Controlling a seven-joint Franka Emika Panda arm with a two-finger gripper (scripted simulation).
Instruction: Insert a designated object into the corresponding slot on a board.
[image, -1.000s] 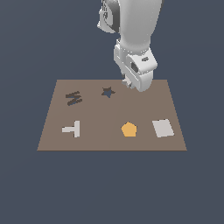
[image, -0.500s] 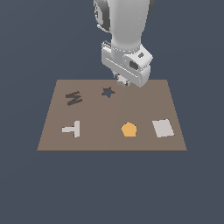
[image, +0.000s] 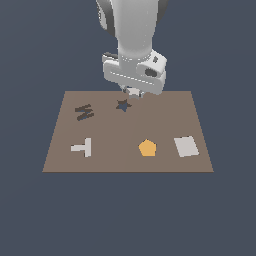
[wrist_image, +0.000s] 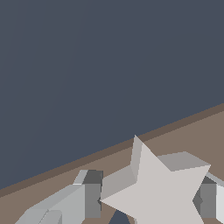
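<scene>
My jaws clamp the flat light-grey star piece (wrist_image: 159, 190), poised above the dark navy star-shaped slot (image: 123, 105) in the brown rectangular board (image: 165, 117).

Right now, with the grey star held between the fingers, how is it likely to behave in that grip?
The grey star looks like a thick, hard-edged block, so probably stiff. The gripper clamps it at sloped point faces, so it may twist or slip. Small beside the board, it seems light, and flat faces suggest no rolling.
</scene>
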